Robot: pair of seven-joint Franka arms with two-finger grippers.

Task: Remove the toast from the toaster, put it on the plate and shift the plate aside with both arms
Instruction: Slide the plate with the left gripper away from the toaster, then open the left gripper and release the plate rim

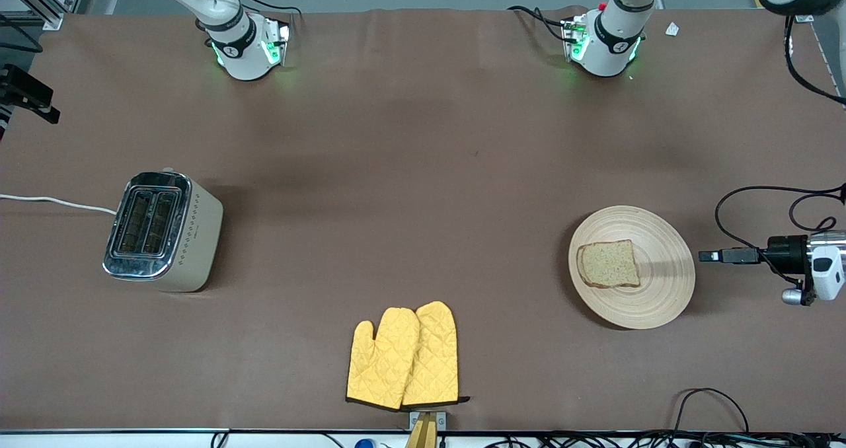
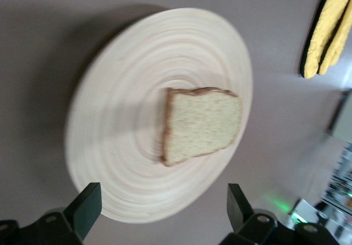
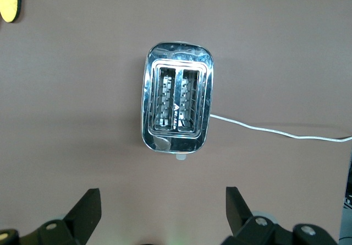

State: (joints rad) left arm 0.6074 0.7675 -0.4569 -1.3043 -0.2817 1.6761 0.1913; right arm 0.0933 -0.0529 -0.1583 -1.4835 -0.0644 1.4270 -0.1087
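Left gripper (image 2: 159, 212): fingers spread wide, nothing between them, hanging above plate (image 2: 121, 146) near its rim. Toast (image 2: 202, 124) lies flat on plate, off centre. Plate sits on brown table (image 1: 423, 170) toward left arm's end. Right gripper (image 3: 159, 214): fingers spread, empty, over toaster (image 3: 177, 97) at right arm's end, both slots bare. Yellow mitts (image 1: 404, 357) lie side by side, nearer front camera than plate.

We see the right end effector (image 3: 163, 212) and oven mitts (image 3: 10, 1) cut off by frame edges; the plate (image 2: 121, 162) is blurred.
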